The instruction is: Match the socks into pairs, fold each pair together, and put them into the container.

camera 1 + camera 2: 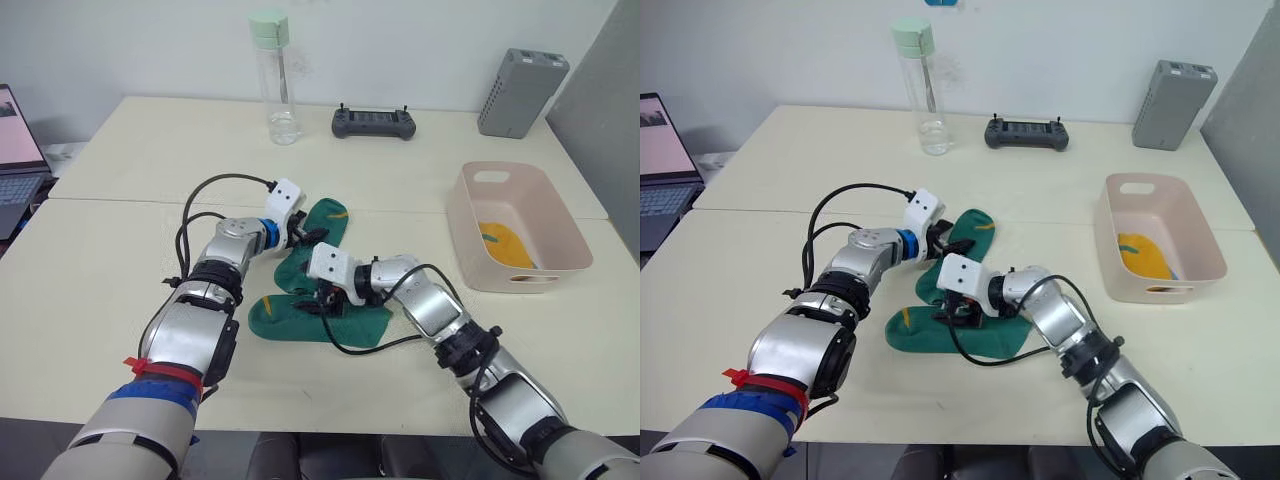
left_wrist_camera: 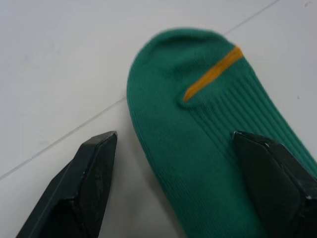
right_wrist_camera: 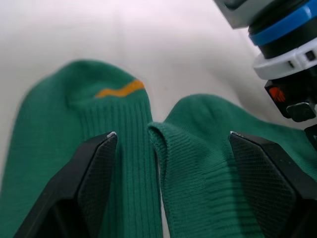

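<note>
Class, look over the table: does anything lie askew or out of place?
The two dark green socks lie side by side at an angle rather than lined up. The yellow sock sits inside the pink container. Nothing looks spilled or damaged.

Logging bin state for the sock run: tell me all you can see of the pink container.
The pink container is a pale pink rectangular bin, seemingly plastic, with rounded corners and a cut-out handle slot at each short end. It stands upright and open on the cream table, to the robot's right, apart from both claws. Inside lies a mustard-yellow sock with a small green mark; a little blue shows beside it. Nothing else touches it.
</note>
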Robot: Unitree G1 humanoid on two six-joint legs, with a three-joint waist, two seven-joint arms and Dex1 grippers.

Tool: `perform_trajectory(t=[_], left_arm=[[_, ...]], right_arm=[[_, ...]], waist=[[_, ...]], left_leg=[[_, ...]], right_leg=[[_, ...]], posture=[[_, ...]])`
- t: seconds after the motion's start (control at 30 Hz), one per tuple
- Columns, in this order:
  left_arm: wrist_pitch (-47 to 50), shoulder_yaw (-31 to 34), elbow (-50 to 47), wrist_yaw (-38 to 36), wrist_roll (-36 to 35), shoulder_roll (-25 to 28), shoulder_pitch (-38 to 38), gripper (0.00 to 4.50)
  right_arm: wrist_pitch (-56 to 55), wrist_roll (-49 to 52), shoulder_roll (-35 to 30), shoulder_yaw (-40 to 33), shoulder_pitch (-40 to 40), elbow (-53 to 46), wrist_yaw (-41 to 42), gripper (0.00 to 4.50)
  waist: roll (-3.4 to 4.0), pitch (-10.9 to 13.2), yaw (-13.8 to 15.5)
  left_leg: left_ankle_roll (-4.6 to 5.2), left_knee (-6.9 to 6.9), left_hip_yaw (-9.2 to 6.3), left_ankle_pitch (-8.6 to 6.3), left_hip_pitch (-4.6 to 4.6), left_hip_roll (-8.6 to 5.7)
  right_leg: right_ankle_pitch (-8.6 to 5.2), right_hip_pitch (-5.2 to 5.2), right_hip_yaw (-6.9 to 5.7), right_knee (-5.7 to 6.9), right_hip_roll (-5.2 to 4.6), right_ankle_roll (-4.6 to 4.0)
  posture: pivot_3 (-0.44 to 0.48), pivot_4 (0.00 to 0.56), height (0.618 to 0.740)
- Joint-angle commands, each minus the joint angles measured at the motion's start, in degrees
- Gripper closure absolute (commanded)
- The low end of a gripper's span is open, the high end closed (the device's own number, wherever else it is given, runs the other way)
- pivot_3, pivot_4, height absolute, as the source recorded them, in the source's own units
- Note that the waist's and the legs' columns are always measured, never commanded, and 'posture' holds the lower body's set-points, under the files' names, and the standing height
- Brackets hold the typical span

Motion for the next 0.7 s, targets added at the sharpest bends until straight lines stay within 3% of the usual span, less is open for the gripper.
perform_trajectory(t=[0.03, 0.33, 0.4, 0.7], left_arm=[[-1.3, 1.8, 1.1, -0.9, 1.1, 0.4, -1.5, 1.20], [-0.2, 5.4, 1.7, 1.0, 1.3, -0.6, -1.3, 4.16], [0.2, 6.1, 1.5, 1.3, 1.2, -0.8, -1.2, 4.48], [7.1, 12.6, -5.0, -0.4, -3.6, 1.2, 2.3, 4.48]], right_arm=[[-2.0, -0.7, 1.4, -1.4, -2.8, 2.4, -2.0, 1.23], [-2.4, 0.9, -1.1, -3.3, -2.3, 0.3, 1.2, 4.50], [-1.9, 1.5, -1.7, -3.9, -2.3, -1.3, 2.0, 4.50], [-7.9, 3.1, -9.7, -5.5, -1.7, -8.1, 8.3, 4.50]], waist=[[0.00, 0.0, 0.1], [0.00, 0.0, 0.1], [0.00, 0.0, 0.1], [0.00, 0.0, 0.1]], left_leg=[[0.00, 0.00, -0.01, 0.00, 0.00, 0.00], [0.00, 0.02, -0.10, 0.00, 0.00, -0.01], [-0.01, 0.04, -0.13, 0.01, -0.01, -0.01], [-0.01, 0.05, -0.21, 0.01, -0.02, -0.01]], right_leg=[[0.00, 0.00, -0.01, 0.00, 0.00, 0.00], [0.00, 0.06, -0.10, 0.01, -0.02, 0.00], [0.00, 0.07, -0.13, 0.03, -0.02, 0.00], [0.00, 0.09, -0.20, 0.05, -0.02, 0.00]], posture=[[0.000, 0.150, 0.740], [0.000, 0.150, 0.740], [0.000, 0.150, 0.740], [0.000, 0.150, 0.740]])
